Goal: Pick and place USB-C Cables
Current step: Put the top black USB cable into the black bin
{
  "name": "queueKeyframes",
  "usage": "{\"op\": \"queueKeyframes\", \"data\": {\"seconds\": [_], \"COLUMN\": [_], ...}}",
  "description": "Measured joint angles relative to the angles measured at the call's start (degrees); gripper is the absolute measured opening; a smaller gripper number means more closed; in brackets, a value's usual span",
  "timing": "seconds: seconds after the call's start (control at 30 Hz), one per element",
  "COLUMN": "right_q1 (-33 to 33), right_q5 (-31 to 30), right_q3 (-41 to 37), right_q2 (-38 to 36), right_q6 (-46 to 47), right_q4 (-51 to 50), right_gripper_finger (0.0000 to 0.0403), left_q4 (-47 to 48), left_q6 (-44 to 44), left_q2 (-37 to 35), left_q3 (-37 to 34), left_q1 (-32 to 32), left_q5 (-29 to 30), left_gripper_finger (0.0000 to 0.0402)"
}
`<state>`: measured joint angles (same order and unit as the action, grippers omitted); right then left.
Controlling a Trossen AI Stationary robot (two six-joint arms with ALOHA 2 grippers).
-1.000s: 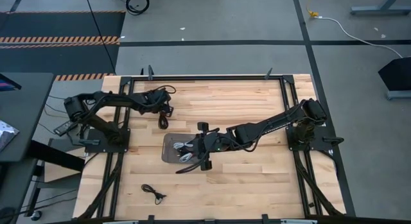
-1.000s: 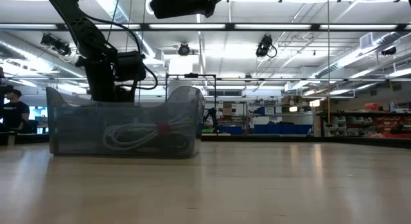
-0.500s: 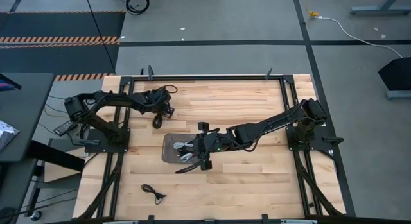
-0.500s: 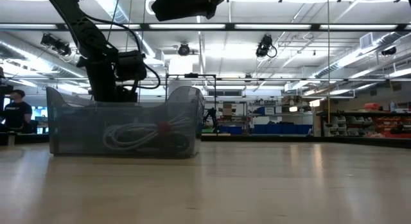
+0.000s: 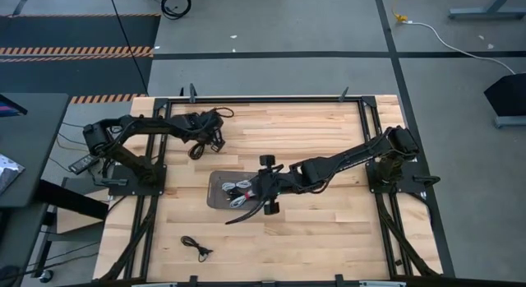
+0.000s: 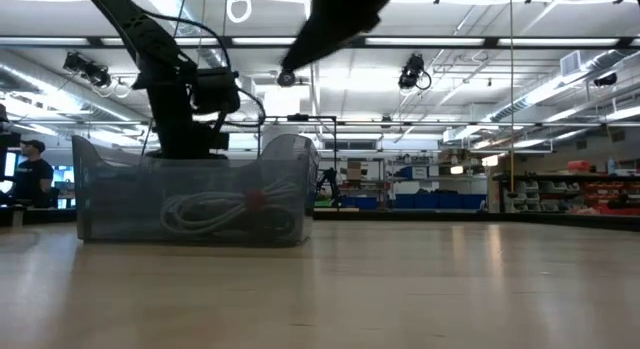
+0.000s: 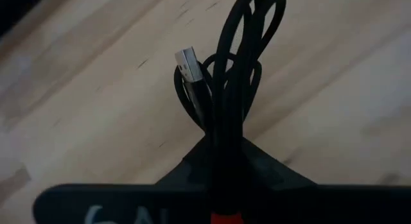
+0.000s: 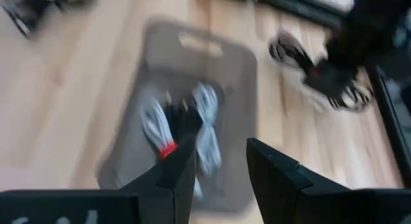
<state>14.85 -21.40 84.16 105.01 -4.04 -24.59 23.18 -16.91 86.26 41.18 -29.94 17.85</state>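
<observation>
High view shows the wooden counter (image 5: pixel 329 229) with the grey tray (image 5: pixel 215 194) near its centre. Inside the tray lie white cables (image 5: pixel 238 189), one with a red tie, and a black one. At about 10 o'clock from the tray, the left end effector (image 5: pixel 197 147) grips a black cable bundle (image 7: pixel 221 76) clear of the counter. Over the tray's right side, the right end effector (image 5: pixel 261 196) hangs, fingers parted, empty. Another black cable (image 5: pixel 196 247) lies at 6 o'clock, well apart.

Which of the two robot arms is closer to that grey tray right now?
The right. The right gripper hangs over the grey tray's edge, open. The left gripper is farther up the table, apart from the tray, holding a black cable.
</observation>
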Motion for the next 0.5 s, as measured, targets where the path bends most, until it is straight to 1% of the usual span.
{"op": "queueKeyframes", "data": {"seconds": [0.1,0.17,0.23,0.33,0.37,0.4,0.5], "right_q1": [0.0,0.0,0.0,0.1,0.2,0.3,0.5], "right_q5": [-2.1,-3.3,-4.5,-5.1,-5.1,-5.1,-5.1], "right_q3": [0.0,0.0,0.0,0.0,0.0,0.0,0.0], "right_q2": [-0.6,-1.2,-2.0,-2.5,-2.5,-2.5,-2.5], "right_q6": [2.8,5.3,7.9,11.4,12.4,13.2,14.7], "right_q4": [-5.3,-8.8,-11.5,-14.9,-16.2,-17.6,-22.6], "right_gripper_finger": [0.0145,0.0145,0.0145,0.0145,0.0145,0.0145,0.0145], "left_q4": [0.1,0.9,2.8,7.0,8.4,8.8,8.8], "left_q6": [1.5,2.4,4.0,5.2,5.2,5.2,5.6], "left_q2": [0.0,0.0,-0.1,-0.2,-0.2,-0.2,-0.2], "left_q3": [1.7,3.0,5.1,8.2,9.2,10.2,12.9], "left_q1": [2.2,3.7,5.1,8.0,9.3,10.5,14.6], "left_q5": [0.1,1.5,5.6,14.3,16.3,17.3,16.8], "left_gripper_finger": [0.0048,0.0042,0.0039,0.0039,0.0039,0.004,0.0041]}}
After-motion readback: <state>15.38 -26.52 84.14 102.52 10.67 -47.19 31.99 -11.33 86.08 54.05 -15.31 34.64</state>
